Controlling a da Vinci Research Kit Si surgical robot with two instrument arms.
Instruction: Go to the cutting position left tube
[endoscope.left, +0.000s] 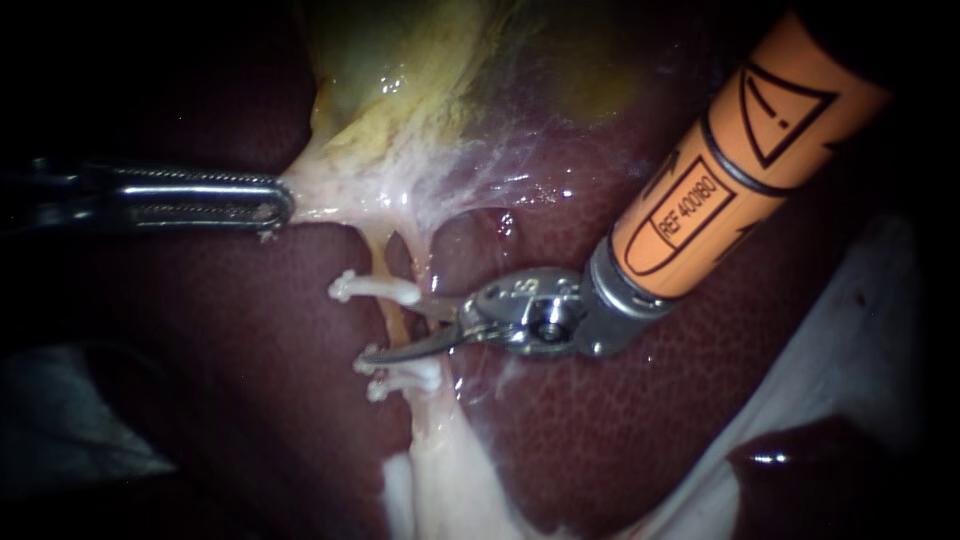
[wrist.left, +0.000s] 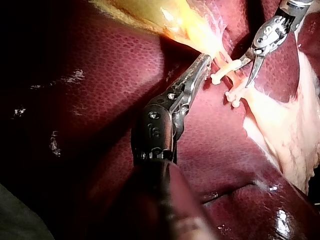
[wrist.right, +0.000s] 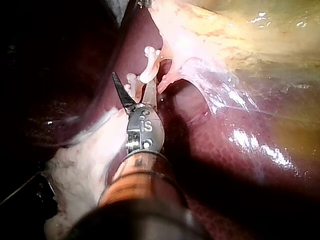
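As the endoscope shows it, the left instrument (endoscope.left: 272, 205) has its claw clamped on pale tissue (endoscope.left: 330, 190) up and left of the left tube (endoscope.left: 392, 322). The right instrument (endoscope.left: 398, 330) holds its claw apart astride that tube, between two clips (endoscope.left: 375, 289). The left wrist view shows the same clamp. In the right wrist view the claw gapes at the tube.

liver (endoscope.left: 250, 330) dk red | gallbladder (endoscope.left: 400, 60) yellowish, up top | white sheet (endoscope.left: 860, 320) lwr rt

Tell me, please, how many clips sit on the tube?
3. One clip lies on the tube above the right instrument's open blades; a second clip and a third clip sit close together below them. More may be hidden.
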